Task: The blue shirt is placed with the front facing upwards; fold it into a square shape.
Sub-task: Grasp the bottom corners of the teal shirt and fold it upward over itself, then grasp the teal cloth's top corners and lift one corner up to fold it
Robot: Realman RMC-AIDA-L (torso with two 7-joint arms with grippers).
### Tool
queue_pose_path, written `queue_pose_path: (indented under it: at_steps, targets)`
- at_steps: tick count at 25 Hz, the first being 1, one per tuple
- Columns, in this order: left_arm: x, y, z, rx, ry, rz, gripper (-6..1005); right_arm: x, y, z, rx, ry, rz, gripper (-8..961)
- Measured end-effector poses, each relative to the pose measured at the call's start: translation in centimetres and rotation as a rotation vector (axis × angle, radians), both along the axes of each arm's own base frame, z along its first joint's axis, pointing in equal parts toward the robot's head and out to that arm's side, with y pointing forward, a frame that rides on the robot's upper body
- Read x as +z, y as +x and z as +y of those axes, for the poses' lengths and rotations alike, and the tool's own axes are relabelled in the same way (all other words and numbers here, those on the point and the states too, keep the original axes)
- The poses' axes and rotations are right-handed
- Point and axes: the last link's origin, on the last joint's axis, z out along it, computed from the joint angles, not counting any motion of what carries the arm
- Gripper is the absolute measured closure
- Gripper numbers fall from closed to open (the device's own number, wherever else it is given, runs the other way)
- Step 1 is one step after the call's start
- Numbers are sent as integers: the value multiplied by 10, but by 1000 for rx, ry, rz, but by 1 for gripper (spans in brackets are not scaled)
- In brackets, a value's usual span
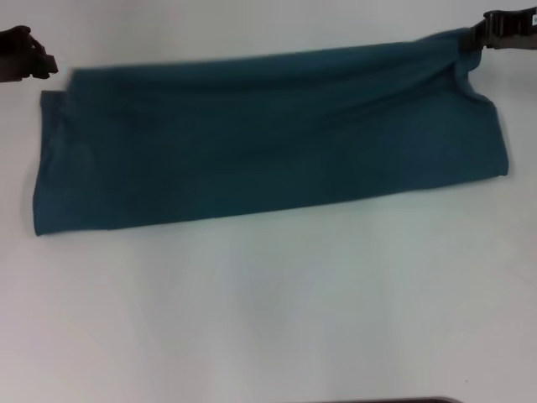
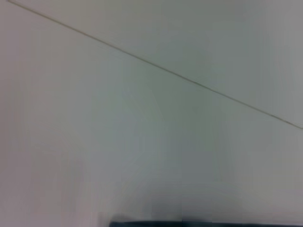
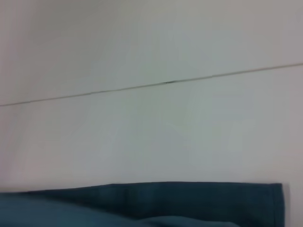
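i see the blue shirt [image 1: 268,138] as a long band across the far tabletop [image 1: 268,319]. right gripper [image 1: 487,32] seems clamped on its far right corner; left gripper [image 1: 38,60] sits beside the far left corner, grip unclear. i'd keep both ends level.

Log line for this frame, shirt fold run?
blue shirt: long folded band on white table | right gripper: at far right corner, cloth lifted | left gripper: by far left corner
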Motion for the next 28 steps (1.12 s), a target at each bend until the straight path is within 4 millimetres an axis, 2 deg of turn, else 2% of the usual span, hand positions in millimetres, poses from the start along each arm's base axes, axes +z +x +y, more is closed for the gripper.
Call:
queue_pose_path:
  at_steps: [5, 8, 14, 16, 19, 21, 24, 27, 28]
  targets:
    - [1, -2, 0, 8, 20, -1, 889, 12, 13, -4, -60, 35, 10, 829]
    - [3, -2, 1, 10, 28, -1, 852, 27, 18, -3, -60, 57, -13, 765]
    - [7, -4, -3, 16, 33, -16, 625, 48, 20, 0, -47, 95, -21, 637]
    - [11, -5, -7, 13, 45, -46, 392, 54, 17, -5, 1, 82, 19, 594]
    - [17, -4, -19, -43, 52, -166, 335, 59, 5, -21, 158, 51, 154, 493]
    - [23, -3, -32, -94, 65, -283, 298, 61, 3, -38, 280, 68, 237, 425]
    - [32, -8, -58, -130, 89, -446, 280, 58, 10, -71, 419, 120, 336, 359]
    - [30, -20, -84, -106, 101, -557, 281, 51, 20, -104, 493, 174, 412, 310]
    - [28, -22, -91, -98, 105, -585, 281, 46, 24, -115, 504, 182, 435, 239]
